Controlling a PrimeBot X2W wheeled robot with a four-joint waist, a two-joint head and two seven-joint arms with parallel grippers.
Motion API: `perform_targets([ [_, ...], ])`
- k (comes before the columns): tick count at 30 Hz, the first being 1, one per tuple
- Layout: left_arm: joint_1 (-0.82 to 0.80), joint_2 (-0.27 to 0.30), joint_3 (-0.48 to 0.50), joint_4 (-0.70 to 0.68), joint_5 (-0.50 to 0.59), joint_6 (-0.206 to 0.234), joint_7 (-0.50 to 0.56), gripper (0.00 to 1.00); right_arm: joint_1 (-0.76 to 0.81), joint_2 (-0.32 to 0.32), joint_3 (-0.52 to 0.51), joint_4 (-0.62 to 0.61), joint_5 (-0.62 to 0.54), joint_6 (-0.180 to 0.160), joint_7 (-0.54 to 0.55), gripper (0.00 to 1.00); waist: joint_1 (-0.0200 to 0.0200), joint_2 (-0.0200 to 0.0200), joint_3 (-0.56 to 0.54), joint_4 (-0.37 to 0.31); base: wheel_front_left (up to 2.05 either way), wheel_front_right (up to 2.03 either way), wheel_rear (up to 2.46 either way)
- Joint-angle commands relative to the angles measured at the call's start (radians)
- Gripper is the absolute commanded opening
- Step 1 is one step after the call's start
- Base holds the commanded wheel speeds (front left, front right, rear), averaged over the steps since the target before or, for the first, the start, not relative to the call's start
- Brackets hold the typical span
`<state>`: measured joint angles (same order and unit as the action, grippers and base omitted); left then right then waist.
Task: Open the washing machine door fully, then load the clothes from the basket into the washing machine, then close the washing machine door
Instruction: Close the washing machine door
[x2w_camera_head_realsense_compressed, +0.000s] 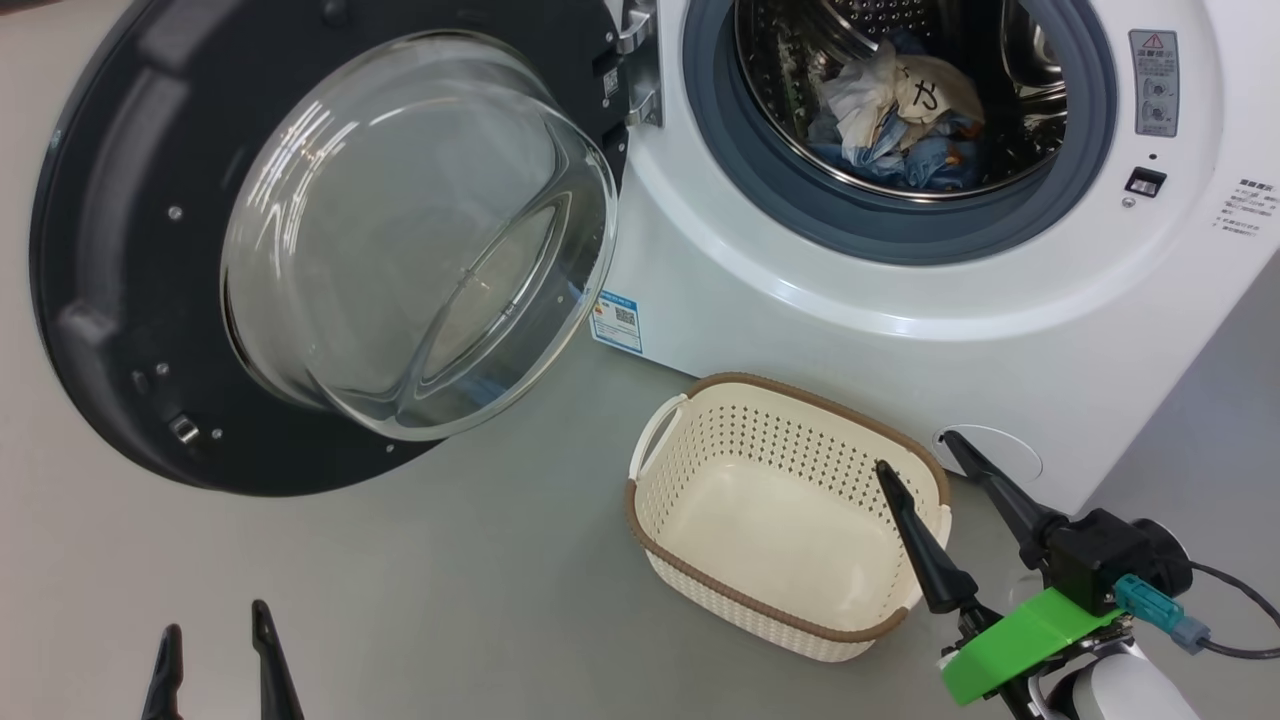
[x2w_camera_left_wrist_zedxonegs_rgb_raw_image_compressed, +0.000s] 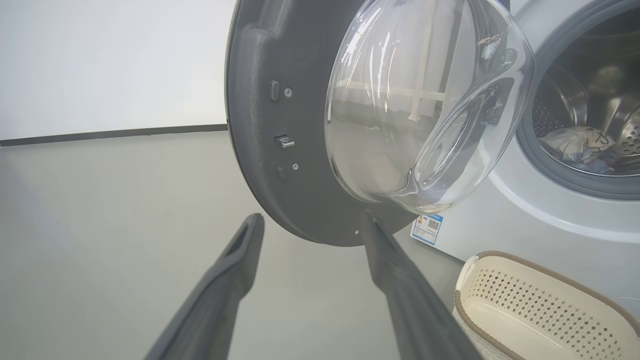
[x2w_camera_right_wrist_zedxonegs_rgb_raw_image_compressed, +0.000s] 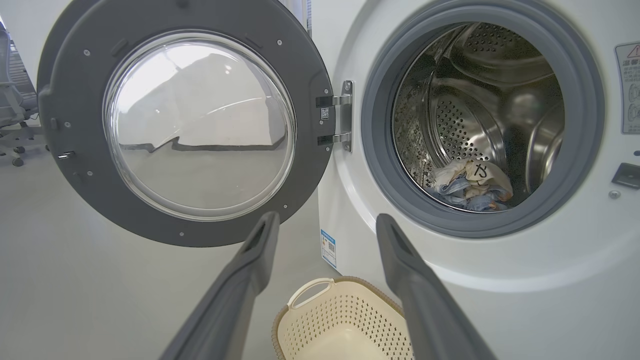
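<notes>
Down at the near right, the right gripper (x2w_camera_head_realsense_compressed: 918, 453) has its two long dark fingers spread wide, with nothing between them. One fingertip shows over the right end of the basket (x2w_camera_head_realsense_compressed: 790, 435), the other over the white front of the washing machine (x2w_camera_head_realsense_compressed: 850, 320). At the near left, the left gripper (x2w_camera_head_realsense_compressed: 216, 620) is spread the same way and empty above the grey floor (x2w_camera_head_realsense_compressed: 400, 580), well apart from the basket.

The clothes (x2w_camera_head_realsense_compressed: 905, 110) are well apart from both grippers, heaped at the bottom of the steel drum (x2w_camera_head_realsense_compressed: 780, 40), which is ringed by the grey gasket (x2w_camera_head_realsense_compressed: 720, 150). The heap is crumpled: light blue fabric underneath, white and cream pieces on top, and one cream piece bearing a dark mark.

The cream perforated basket with its brown rim stands on the floor just in front of the machine, and its bare bottom shows across the whole inside.

Left of the drum opening, the washing machine door (x2w_camera_head_realsense_compressed: 110, 250) stands wide open on its metal hinge (x2w_camera_head_realsense_compressed: 640, 60). Its dark inner face is turned toward the near side, and the clear glass bowl (x2w_camera_head_realsense_compressed: 420, 230) bulges out from it. A small blue label sticker (x2w_camera_head_realsense_compressed: 617, 320) sits low on the machine's left edge, between door and basket.
</notes>
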<state>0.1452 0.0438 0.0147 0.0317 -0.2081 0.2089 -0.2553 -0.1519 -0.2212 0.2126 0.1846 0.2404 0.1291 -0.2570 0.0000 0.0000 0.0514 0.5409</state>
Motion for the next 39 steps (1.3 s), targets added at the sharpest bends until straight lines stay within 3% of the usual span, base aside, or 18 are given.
perform_targets([
  [1,-0.008,0.006,0.036,-0.033,-0.007,0.012,-0.006,1.0,-0.039,-0.01,0.025,-0.018,0.007,0.002,-0.005,1.0,0.0,0.0,0.005,0.002,0.0,0.0,0.0],
  [5,-0.007,0.006,0.038,-0.04,-0.016,0.018,-0.006,1.0,-0.047,-0.012,0.03,-0.014,0.009,0.002,-0.005,1.0,0.0,0.0,0.006,0.003,0.0,0.0,0.0],
  [6,-0.005,0.006,0.04,-0.041,-0.026,0.018,-0.006,0.79,-0.048,-0.013,0.032,-0.013,0.01,0.002,-0.005,1.0,0.0,0.0,0.006,0.003,0.0,0.0,0.0],
  [7,-0.003,0.006,0.043,-0.037,-0.044,0.017,-0.006,0.26,-0.048,-0.013,0.032,-0.013,0.011,0.002,-0.005,1.0,0.0,0.0,0.005,0.002,0.0,0.0,0.0],
  [8,-0.004,0.006,0.051,-0.036,-0.078,0.015,-0.006,0.0,-0.047,-0.012,0.032,-0.013,0.012,0.002,-0.005,1.0,0.0,0.0,0.004,0.002,0.0,0.0,0.0],
  [11,-0.015,0.006,0.092,-0.026,-0.205,0.007,-0.006,0.0,-0.04,-0.01,0.029,-0.015,0.012,0.002,-0.005,1.0,0.0,0.0,0.0,0.001,0.0,0.0,0.0],
  [19,-0.064,0.009,0.291,0.001,-0.356,-0.06,-0.006,0.0,-0.012,0.002,0.009,-0.023,0.01,0.002,-0.005,1.0,0.0,0.0,-0.018,-0.005,0.0,0.0,0.0],
  [24,-0.144,0.08,0.439,0.009,-0.509,-0.082,0.042,0.0,-0.002,0.008,-0.004,-0.027,0.006,0.002,-0.005,1.0,0.0,0.0,-0.022,-0.009,0.0,0.0,0.0],
  [33,-0.32,0.197,0.649,0.065,-0.803,-0.038,0.219,0.0,0.017,0.027,-0.021,-0.034,0.001,0.002,-0.005,1.0,0.0,0.0,-0.029,-0.018,0.0,0.0,0.0],
  [39,-0.411,0.242,0.709,0.093,-0.919,0.008,0.306,0.0,0.031,0.034,-0.032,-0.038,0.0,0.002,-0.005,1.0,0.0,0.0,-0.04,-0.025,0.0,0.0,0.0],
])
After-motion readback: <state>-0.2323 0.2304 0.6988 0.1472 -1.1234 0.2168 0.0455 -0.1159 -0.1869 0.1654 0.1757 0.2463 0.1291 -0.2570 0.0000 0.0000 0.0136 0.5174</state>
